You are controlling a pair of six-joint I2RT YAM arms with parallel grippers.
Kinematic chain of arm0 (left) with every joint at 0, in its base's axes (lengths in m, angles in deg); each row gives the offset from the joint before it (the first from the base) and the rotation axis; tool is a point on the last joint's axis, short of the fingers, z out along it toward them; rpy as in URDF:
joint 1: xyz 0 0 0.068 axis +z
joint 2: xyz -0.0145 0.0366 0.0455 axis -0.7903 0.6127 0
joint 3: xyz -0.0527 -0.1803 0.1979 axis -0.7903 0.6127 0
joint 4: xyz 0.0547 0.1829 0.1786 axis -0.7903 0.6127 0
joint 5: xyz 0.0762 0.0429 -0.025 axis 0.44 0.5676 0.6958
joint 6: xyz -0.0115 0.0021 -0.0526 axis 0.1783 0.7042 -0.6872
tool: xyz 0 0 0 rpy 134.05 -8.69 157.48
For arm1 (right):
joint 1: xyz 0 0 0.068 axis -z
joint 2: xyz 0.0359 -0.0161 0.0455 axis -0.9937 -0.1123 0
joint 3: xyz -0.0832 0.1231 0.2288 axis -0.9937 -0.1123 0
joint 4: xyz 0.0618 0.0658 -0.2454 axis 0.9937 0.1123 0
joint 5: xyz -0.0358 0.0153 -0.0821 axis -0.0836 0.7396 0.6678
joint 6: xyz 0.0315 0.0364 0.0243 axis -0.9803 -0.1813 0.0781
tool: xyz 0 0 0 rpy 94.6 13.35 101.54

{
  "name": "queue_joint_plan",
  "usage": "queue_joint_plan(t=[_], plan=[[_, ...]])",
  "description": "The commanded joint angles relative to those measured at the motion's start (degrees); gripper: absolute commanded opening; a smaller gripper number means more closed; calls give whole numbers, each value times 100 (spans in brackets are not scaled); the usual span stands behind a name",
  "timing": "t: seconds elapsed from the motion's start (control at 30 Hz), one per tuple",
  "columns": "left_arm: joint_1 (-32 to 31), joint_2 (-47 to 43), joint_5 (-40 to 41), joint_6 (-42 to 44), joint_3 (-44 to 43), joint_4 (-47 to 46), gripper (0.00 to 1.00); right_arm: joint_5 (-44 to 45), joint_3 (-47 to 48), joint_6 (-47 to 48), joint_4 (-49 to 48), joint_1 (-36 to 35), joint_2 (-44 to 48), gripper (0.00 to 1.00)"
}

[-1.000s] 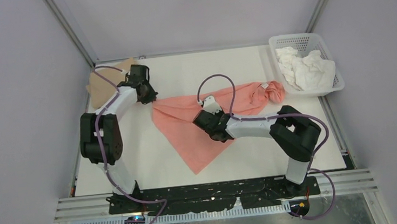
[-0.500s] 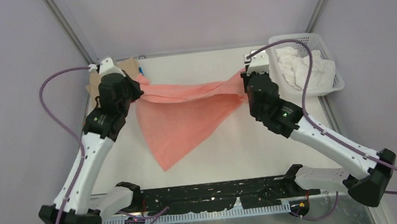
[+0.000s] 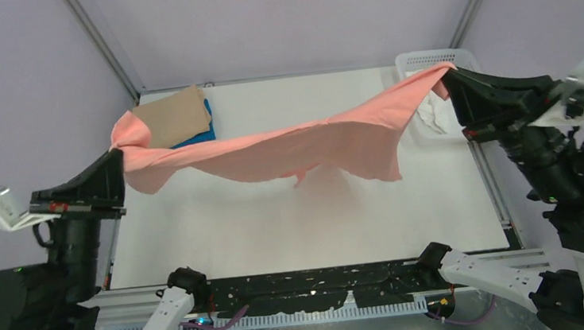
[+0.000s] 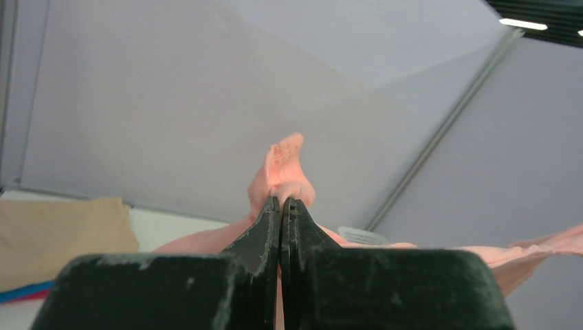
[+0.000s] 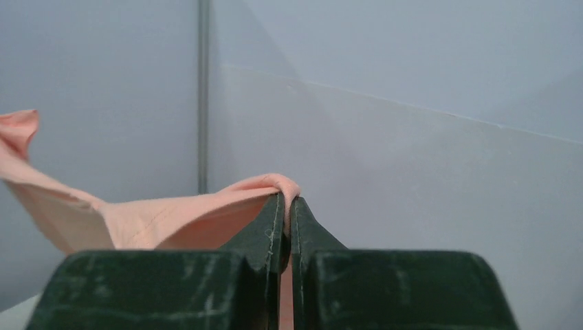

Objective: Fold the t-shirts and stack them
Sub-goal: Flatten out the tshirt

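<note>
A: Where do we log the salmon-pink t-shirt?

B: Off the surface, strung in the air between the two arms. It sags through the middle. A loose flap hangs lowest right of centre, with its shadow on the white top below.

A: Claws?

B: The left claw is pinched tight on the shirt's left end. In the left wrist view we see both fingers pressed together and a tuft of pink cloth poking past the tips. The right claw is likewise clamped on the right end. In the right wrist view, pink fabric folds over the tips and trails off to the left.

A: Containers?

B: One, a white lattice basket at the far right corner. The shirt's raised end and the right arm cover most of it. We make out the far rim and some crumpled white cloth inside. How much it holds, we cannot tell.

A: Other shirts?

B: In the far left corner the tan t-shirt lies folded flat on top of the blue t-shirt. Only a strip of blue shows along the stack's edge. The pink shirt's left end hides the stack's near-left corner from above.
</note>
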Motion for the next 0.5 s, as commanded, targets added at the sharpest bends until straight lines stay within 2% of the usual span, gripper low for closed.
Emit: queue_joint_plan(t=[0.0,0.1,0.3,0.37,0.47], plan=[[-7,-72,-1142,243,-699,142,0,-1923,1177,-213,731,-8,-228,6],[-1,-9,-1331,247,-1233,270,0,-2103,1971,-294,961,-8,-494,5],[2,450,-1633,336,-2096,560,0,-1601,2976,-108,1067,-7,-895,5],[2,589,-1581,336,-2049,523,0,-1219,3005,10,1003,-7,-1055,5],[2,823,-1133,347,-1687,468,0,-93,2653,370,637,-8,-1261,5]])
